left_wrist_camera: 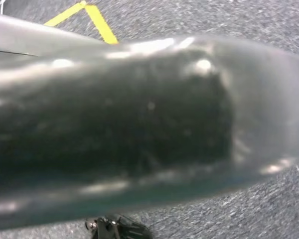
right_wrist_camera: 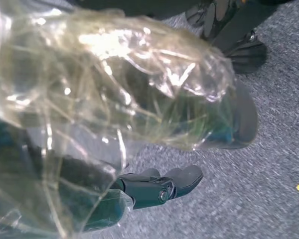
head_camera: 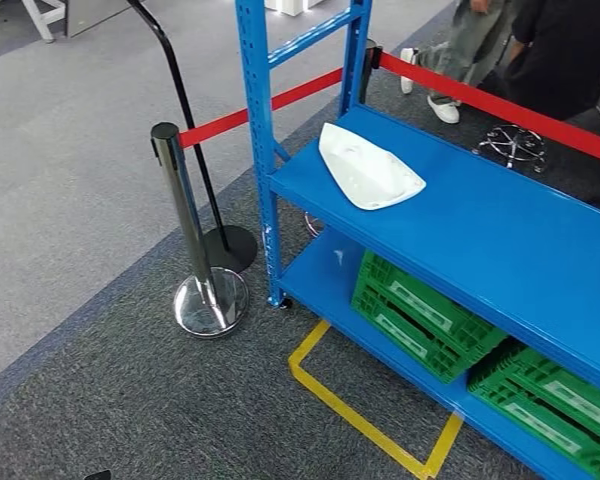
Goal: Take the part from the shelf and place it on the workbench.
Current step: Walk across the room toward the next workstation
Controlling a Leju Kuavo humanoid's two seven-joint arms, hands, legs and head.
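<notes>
Part: you've got the white part lying flat on the upper deck of the blue shelf, near the shelf's left end, just beside the front-left upright. Nothing is touching it.
Shelf: blue steel, two decks in your head view, standing on grey carpet. The lower deck carries two stacks of green crates, side by side and tucked under the upper deck.
Left hand: your left wrist view looks along a blurred, shiny grey-and-dark bulk hanging over carpet. You cannot tell whether this hand is open or closed, nor whether it holds anything.
Right hand: in your right wrist view the right hand is wrapped in crinkled clear plastic film. Dark fingers poke out past the film, stretched fairly straight, and the thick thumb sits apart from them. Nothing is between them: it is open and empty, hanging above carpet.
Floor marks: yellow tape outlines a box on the carpet at the shelf's front-left foot; a yellow corner shows in your left wrist view too.
Barrier: a chrome post stands left of the shelf, with a red belt running behind the uprights.
People: legs and white shoes stand beyond the belt, well apart from the part.
</notes>
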